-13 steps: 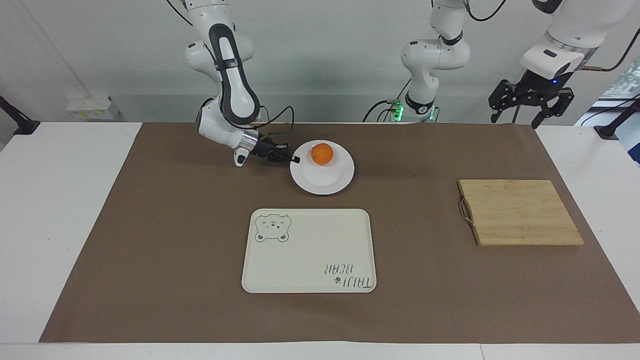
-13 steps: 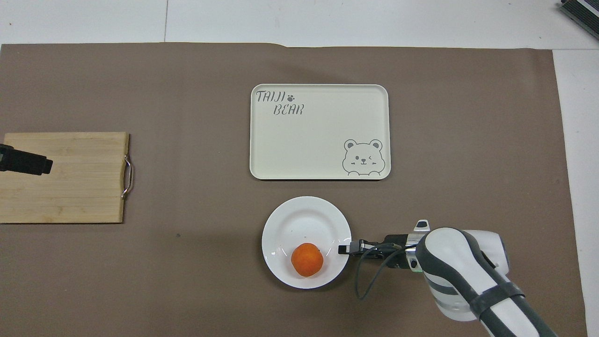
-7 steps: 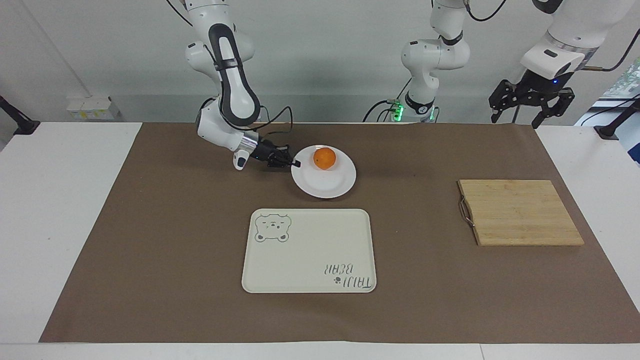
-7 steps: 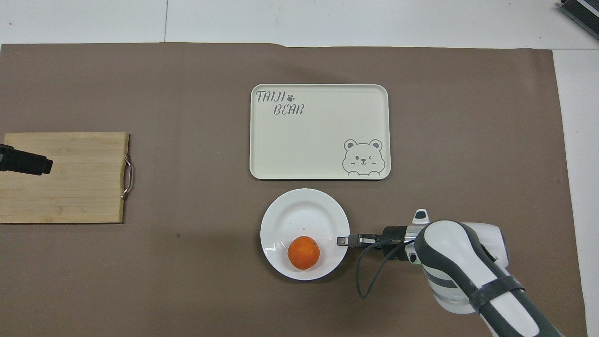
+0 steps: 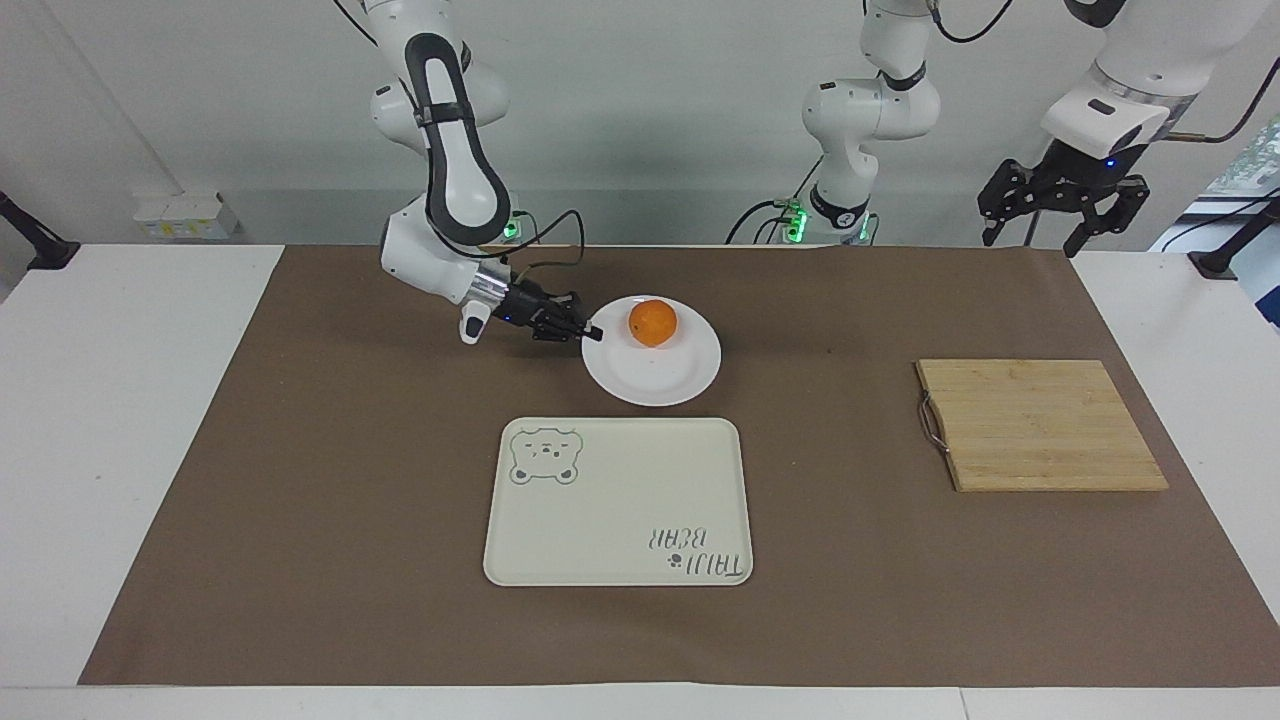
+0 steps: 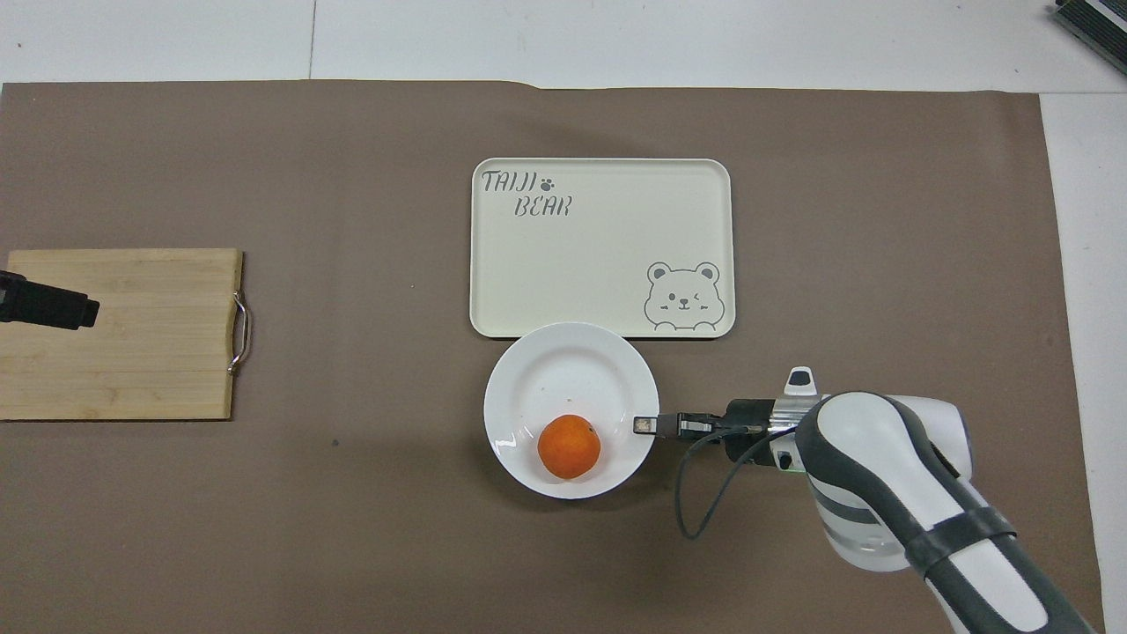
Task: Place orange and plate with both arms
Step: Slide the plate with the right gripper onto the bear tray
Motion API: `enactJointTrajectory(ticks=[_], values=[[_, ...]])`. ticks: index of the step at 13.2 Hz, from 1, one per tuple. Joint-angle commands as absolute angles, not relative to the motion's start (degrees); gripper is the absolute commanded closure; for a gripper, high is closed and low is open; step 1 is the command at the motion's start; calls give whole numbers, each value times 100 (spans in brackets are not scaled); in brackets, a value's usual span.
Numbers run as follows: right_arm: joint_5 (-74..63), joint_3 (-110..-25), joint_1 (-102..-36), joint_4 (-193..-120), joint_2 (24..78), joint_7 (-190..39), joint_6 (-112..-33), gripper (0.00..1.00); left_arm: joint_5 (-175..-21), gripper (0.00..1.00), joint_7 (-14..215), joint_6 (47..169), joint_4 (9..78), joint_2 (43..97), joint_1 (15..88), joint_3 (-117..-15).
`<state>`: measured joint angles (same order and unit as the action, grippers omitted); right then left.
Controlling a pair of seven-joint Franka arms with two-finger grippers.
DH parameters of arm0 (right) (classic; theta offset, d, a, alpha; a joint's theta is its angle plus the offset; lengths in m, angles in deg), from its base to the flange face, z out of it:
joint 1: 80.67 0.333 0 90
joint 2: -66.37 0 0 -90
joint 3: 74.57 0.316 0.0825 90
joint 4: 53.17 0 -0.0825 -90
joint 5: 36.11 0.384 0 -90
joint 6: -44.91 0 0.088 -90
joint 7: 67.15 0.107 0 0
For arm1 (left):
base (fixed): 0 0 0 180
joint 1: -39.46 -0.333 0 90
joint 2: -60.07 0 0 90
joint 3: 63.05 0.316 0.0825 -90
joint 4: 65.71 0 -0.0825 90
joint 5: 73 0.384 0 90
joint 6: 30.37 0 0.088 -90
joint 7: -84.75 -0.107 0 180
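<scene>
The white plate (image 5: pixel 660 378) (image 6: pixel 563 370) is lifted a little off the brown mat, between the robots and the cream tray, with its rim overlapping the tray's near edge in the overhead view. The orange (image 5: pixel 652 322) (image 6: pixel 569 446) rests in the plate's well, on the part nearest the robots. My right gripper (image 5: pixel 593 333) (image 6: pixel 645 424) is shut on the plate's rim at the side toward the right arm's end of the table. My left gripper (image 5: pixel 1060 215) (image 6: pixel 53 305) waits open, high over the wooden board.
A cream rectangular tray (image 5: pixel 560 540) (image 6: pixel 607 185) with a bear drawing lies mid-table, farther from the robots than the plate. A wooden cutting board (image 5: pixel 1040 425) (image 6: pixel 132 352) with a metal handle lies toward the left arm's end. A brown mat (image 5: pixel 300 500) covers the table.
My right gripper has carried the plate with the orange up and away from the robots, toward the cream tray. The left arm has not moved.
</scene>
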<state>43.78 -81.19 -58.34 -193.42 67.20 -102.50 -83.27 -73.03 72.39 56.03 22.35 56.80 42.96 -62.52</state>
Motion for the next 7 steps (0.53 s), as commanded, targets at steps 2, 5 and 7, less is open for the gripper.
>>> enactJointTrajectory(ticks=[2,5,7], values=[[4484,-8108,-6124,-18889,6533,-9995,-8052,100,-7326,0,7280,5585,2209,5629,4236,-6288],[4484,-8108,-6239,-18336,6208,-9679,-8042,100,-7326,0,7280,5585,2209,5629,4236,-6288],[4458,-8108,-6309,-18072,6049,-9424,-8034,100,-7326,0,7280,5585,2209,5629,4236,-6288]])
